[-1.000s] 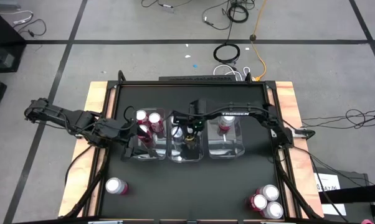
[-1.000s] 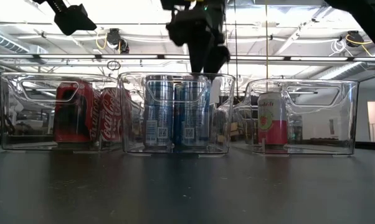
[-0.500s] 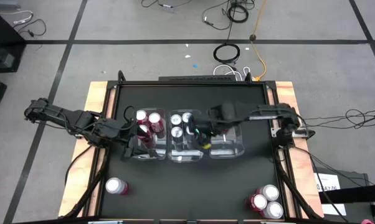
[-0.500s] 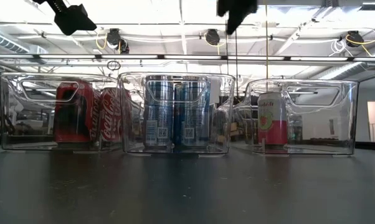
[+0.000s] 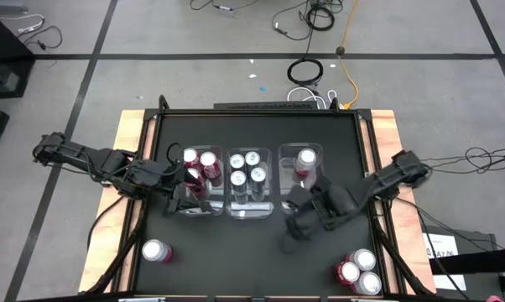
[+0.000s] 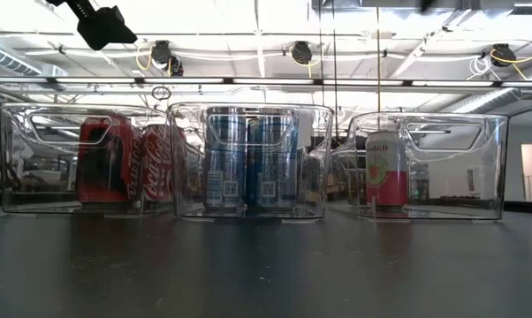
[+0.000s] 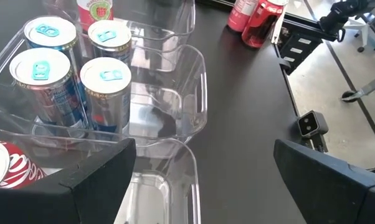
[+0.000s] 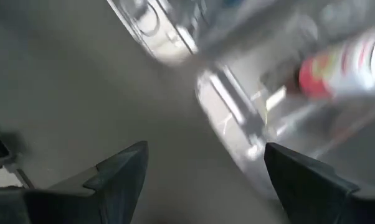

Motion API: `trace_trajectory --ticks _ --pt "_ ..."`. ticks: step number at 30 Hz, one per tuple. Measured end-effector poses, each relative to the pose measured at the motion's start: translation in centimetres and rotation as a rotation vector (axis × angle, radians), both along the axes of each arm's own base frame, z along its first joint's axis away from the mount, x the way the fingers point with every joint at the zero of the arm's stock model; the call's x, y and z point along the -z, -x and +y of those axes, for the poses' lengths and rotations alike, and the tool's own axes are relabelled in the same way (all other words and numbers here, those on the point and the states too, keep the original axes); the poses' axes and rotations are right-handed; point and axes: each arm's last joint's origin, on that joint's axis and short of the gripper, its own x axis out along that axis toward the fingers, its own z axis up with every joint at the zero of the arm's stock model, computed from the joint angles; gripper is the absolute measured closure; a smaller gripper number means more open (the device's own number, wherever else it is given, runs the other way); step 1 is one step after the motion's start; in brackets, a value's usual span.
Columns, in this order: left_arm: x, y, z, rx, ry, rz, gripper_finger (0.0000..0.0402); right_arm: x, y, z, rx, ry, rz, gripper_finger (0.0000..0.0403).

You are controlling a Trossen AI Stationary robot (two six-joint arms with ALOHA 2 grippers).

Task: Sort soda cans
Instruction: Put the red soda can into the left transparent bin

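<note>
Three clear bins stand side by side mid-table. The left bin (image 5: 204, 205) holds red cans (image 5: 208, 161), the middle bin (image 5: 251, 210) several blue cans (image 5: 246, 168), and the right bin (image 5: 318, 201) one pink can (image 5: 305, 158). The cans stand upright on the bin floors. One loose can (image 5: 155, 250) stands near the table's near left corner, and three more cans (image 5: 357, 273) at the near right. My left gripper (image 5: 182, 190) hangs open over the left bin's near end, empty. My right gripper (image 5: 296, 225) is open and empty above the bare table, just nearer than the right bin.
Black tabletop (image 5: 236, 260) with a raised frame and wooden side strips (image 5: 128, 134). Open tabletop lies between the bins and the near edge. Cables (image 5: 304, 71) lie on the floor beyond the far edge.
My right gripper has risen out of the middle bin, swung toward the table's right over the right bin, then come toward the near edge, turning as it went. It has left the low view. The blue cans stay upright in the middle bin.
</note>
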Motion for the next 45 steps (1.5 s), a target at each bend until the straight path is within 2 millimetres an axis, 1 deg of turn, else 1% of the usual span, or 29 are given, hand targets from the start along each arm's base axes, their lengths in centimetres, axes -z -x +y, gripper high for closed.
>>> trace_trajectory --ticks 4,6,9,12,16,21,24,26,32,40,45 --pt "0.0 0.0 -0.1 0.024 0.015 0.004 0.0014 2.6 2.9 1.1 0.143 -0.107 -0.048 0.009" --pt "0.0 0.0 -0.1 0.033 0.021 0.006 0.0014 3.6 4.6 1.2 0.259 -0.165 -0.061 0.009" --pt "0.0 0.0 -0.1 0.038 0.024 0.007 0.0014 4.6 7.1 1.3 0.448 -0.23 -0.023 0.009" --pt "0.0 0.0 -0.1 0.039 0.024 0.007 0.0013 4.9 9.0 1.6 0.574 -0.271 0.056 0.009" --pt "0.0 0.0 -0.1 0.04 0.025 0.008 0.0014 5.0 10.6 2.1 0.678 -0.257 0.165 0.009" --pt "0.0 0.0 -0.1 0.041 0.024 0.01 0.0014 5.0 11.5 2.6 0.688 -0.24 0.202 0.009" --pt "0.0 0.1 -0.1 0.042 0.024 0.011 0.0013 5.0 11.6 2.9 0.67 -0.247 0.2 0.009" --pt "0.0 0.1 -0.1 0.042 0.024 0.011 0.0014 5.0 11.4 3.1 0.622 -0.271 0.187 0.009" --pt "0.0 0.1 -0.1 0.042 0.023 0.011 0.0014 4.9 10.5 3.9 0.346 -0.345 0.142 0.009" --pt "0.0 0.0 -0.1 0.039 0.028 0.012 0.0014 4.9 9.9 4.6 0.059 -0.355 0.106 0.009" --pt "0.0 0.0 -0.1 0.035 0.02 0.01 0.0014 4.9 9.8 4.6 -0.109 -0.328 0.104 0.009"
